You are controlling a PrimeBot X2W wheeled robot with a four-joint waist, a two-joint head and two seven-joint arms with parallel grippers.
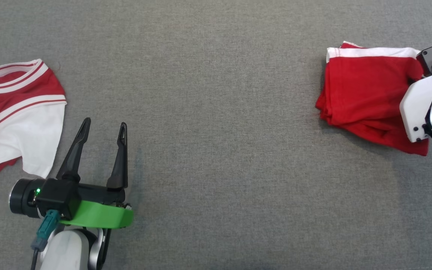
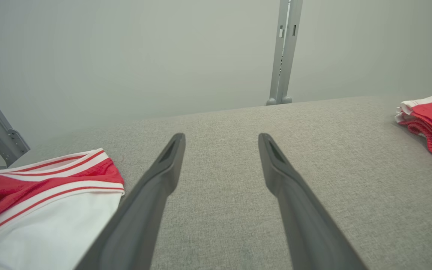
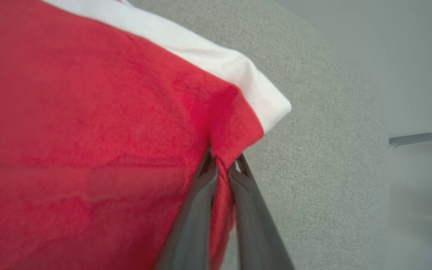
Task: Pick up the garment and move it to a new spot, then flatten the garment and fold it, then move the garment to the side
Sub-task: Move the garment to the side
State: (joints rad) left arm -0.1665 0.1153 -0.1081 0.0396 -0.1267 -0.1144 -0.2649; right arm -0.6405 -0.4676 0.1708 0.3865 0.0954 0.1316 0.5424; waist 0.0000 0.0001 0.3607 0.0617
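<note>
Left pincer (image 1: 105, 122) stands spread wide and empty beside a red-and-white jersey (image 1: 21, 112). Right pincer (image 3: 224, 161) is clamped on an edge of the folded red garment (image 1: 366, 93) at the right side of the counter (image 1: 216, 112). Judged the final move-aside step, which next needs a release that leaves the folds undisturbed.

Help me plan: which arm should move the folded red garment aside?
Right. The right gripper is shut on an edge of the folded red garment; the left gripper hangs open over the table, far from it.

Bright, even light; right wrist view blurry.
</note>
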